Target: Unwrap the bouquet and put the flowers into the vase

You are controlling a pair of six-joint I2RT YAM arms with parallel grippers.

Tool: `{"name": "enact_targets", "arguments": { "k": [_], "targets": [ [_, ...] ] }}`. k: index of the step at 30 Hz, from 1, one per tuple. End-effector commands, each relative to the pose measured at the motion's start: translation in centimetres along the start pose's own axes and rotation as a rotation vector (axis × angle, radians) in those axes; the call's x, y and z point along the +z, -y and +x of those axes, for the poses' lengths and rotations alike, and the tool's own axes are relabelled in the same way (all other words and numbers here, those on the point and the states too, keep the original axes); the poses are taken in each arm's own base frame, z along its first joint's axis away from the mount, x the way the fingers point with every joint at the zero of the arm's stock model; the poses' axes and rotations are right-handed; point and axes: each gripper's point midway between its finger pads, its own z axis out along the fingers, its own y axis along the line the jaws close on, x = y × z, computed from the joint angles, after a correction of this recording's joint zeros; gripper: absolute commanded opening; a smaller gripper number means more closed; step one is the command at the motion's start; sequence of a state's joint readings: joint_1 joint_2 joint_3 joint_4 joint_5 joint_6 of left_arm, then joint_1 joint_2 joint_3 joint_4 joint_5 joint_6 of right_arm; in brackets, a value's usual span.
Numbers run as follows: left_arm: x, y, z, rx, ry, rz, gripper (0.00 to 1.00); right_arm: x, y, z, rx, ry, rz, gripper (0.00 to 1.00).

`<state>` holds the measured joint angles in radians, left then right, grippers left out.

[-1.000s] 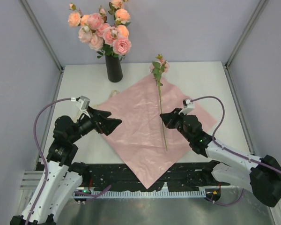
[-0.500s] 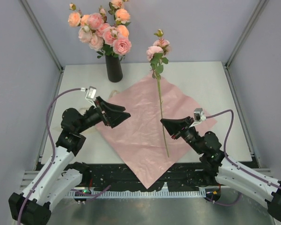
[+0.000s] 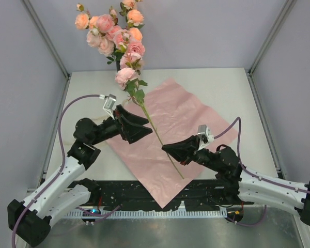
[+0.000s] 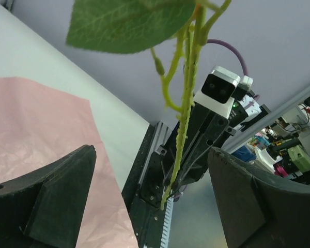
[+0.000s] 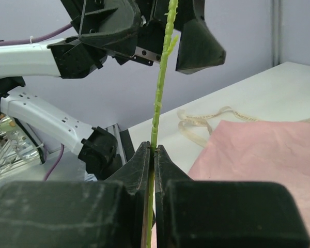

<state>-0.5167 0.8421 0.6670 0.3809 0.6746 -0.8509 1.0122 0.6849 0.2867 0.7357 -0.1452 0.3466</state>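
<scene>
**A:** Starting at the far edge of the white bench [image 3: 222, 82], left of centre, a bunch of peach-pink roses with green leaves [image 3: 111, 26] stands tall. The vase beneath it is hidden behind a nearer bloom.

**B:** And the left gripper [image 3: 149, 127]?

**A:** Its black jaws are spread wide and hold nothing. It hangs over the left corner of the crinkled pink paper sheet [image 3: 186, 113]. A stem rises just off its fingertips, in line with the gap and touching neither finger.

**B:** Whose stem?

**A:** It belongs to a single peach-pink rose on a long thin green stem [image 3: 125, 76]. The rose is tilted, its head up in front of the bunch and its cut end low over the sheet's near-right edge.

**B:** And on the right?

**A:** The right gripper [image 3: 167, 151] is clamped tight on the lower stem, above the sheet. Its wrist camera also shows a looped cream ribbon [image 5: 201, 118] lying on the bench beside the sheet's edge.
</scene>
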Motion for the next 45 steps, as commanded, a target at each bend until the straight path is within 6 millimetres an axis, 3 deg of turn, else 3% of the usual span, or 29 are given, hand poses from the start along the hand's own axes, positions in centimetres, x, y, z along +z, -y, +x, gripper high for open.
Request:
{"name": "enact_targets", "arguments": {
  "k": [1, 5, 10, 11, 12, 15, 19, 22, 23, 24, 25, 26, 27, 29, 30, 31, 32, 36, 40, 45],
  "targets": [
    [-0.4, 3.3, -2.6, 0.15, 0.105, 0.1, 0.91, 1.9, -3.0, -2.5, -0.035, 0.062, -0.114, 0.06],
    [-0.7, 3.6, -2.9, 0.181, 0.128, 0.099, 0.76, 2.7, -3.2, -1.0, -0.019, 0.03, -0.111, 0.05],
    [-1.0, 3.8, -2.5, 0.197, 0.121, 0.112, 0.36, 3.1, -3.4, -0.3, -0.006, 0.022, -0.102, 0.05],
    [-1.0, 3.8, -2.5, 0.197, 0.122, 0.111, 0.33, 3.2, -3.3, -0.3, -0.005, 0.023, -0.095, 0.05],
    [-1.1, 3.7, -2.4, 0.196, 0.123, 0.108, 0.32, 3.2, -3.2, -0.3, -0.006, 0.029, -0.089, 0.06],
    [-1.3, 3.3, -2.0, 0.189, 0.126, 0.096, 0.54, 3.3, -3.2, -0.5, 0.003, 0.043, -0.084, 0.05],
    [-1.3, 2.9, -1.6, 0.178, 0.118, 0.091, 0.56, 3.3, -3.1, -0.8, 0.011, 0.062, -0.071, 0.06],
    [-1.2, 2.8, -1.5, 0.171, 0.118, 0.096, 0.52, 3.4, -2.9, -0.8, 0.015, 0.065, -0.062, 0.05],
    [-1.2, 2.9, -1.5, 0.169, 0.12, 0.099, 0.48, 3.5, -2.8, -0.6, 0.02, 0.062, -0.058, 0.06],
    [-1.2, 2.9, -1.5, 0.169, 0.121, 0.102, 0.38, 3.6, -2.7, -0.5, 0.025, 0.059, -0.051, 0.06],
    [-1.2, 3.0, -1.6, 0.174, 0.125, 0.106, 0.15, 3.6, -2.7, -0.4, 0.032, 0.056, -0.05, 0.06],
    [-1.1, 2.9, -1.6, 0.172, 0.125, 0.104, 0.0, 3.7, -2.6, 0.0, 0.034, 0.048, -0.046, 0.05],
    [-1.1, 2.8, -1.8, 0.169, 0.132, 0.091, 0.0, 3.7, -2.5, 0.2, 0.041, 0.041, -0.038, 0.06],
    [-1.2, 2.9, -2.2, 0.193, 0.144, 0.079, 0.0, 3.8, -1.8, 0.8, 0.059, 0.028, -0.001, 0.15],
    [-1.3, 2.6, -2.5, 0.216, 0.152, 0.054, 0.0, 3.8, -1.1, 1.0, 0.069, 0.028, 0.038, 0.3],
    [-1.5, 2.2, -3.1, 0.255, 0.169, 0.013, 0.0, 3.7, -0.5, 1.2, 0.073, 0.02, 0.073, 0.39],
    [-1.9, 1.8, -4.0, 0.295, 0.2, -0.04, 0.0, 3.6, -0.2, 1.1, 0.074, 0.021, 0.09, 0.57],
    [-4.7, -0.4, -8.3, 0.476, 0.363, -0.31, 0.0, 2.4, 1.2, 0.8, 0.067, 0.041, 0.169, 0.99],
    [-7.6, -1.5, -12.9, 0.636, 0.496, -0.541, 0.0, 1.4, 2.1, 0.5, 0.059, 0.04, 0.228, 0.96],
    [-9.6, -3.8, -18.4, 0.867, 0.541, -0.841, 0.0, 0.5, 2.8, 0.3, 0.043, 0.025, 0.272, 0.95]
  ]
}}
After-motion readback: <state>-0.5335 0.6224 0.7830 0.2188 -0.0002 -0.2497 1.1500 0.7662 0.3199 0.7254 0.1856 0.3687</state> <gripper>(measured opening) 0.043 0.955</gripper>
